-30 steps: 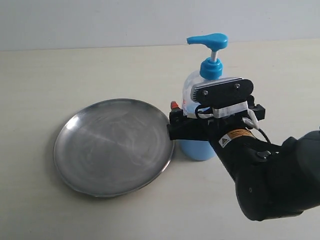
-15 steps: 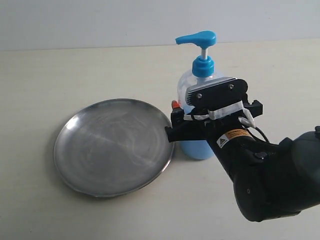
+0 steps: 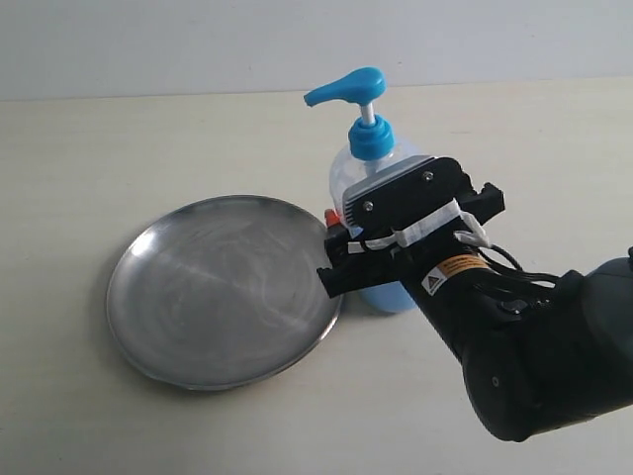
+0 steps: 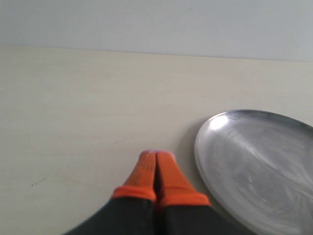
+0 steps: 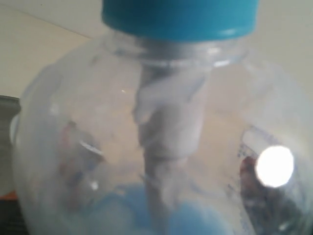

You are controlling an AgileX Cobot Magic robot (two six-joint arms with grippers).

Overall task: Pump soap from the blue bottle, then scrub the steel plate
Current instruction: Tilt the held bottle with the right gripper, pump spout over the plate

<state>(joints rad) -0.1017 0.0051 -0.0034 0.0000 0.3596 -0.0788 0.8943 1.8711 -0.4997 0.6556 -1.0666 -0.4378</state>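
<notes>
Risking a topple onto steel plate (image 3: 223, 287): blue bottle (image 3: 373, 139) tilted toward it, just beside its rim, smooth plastic likely to slip in a sideways clamp. Right end effector (image 3: 346, 237) spread wide yet clamped on bottle body. Left end effector (image 4: 156, 164) pressed together, empty, well above the table.
</notes>
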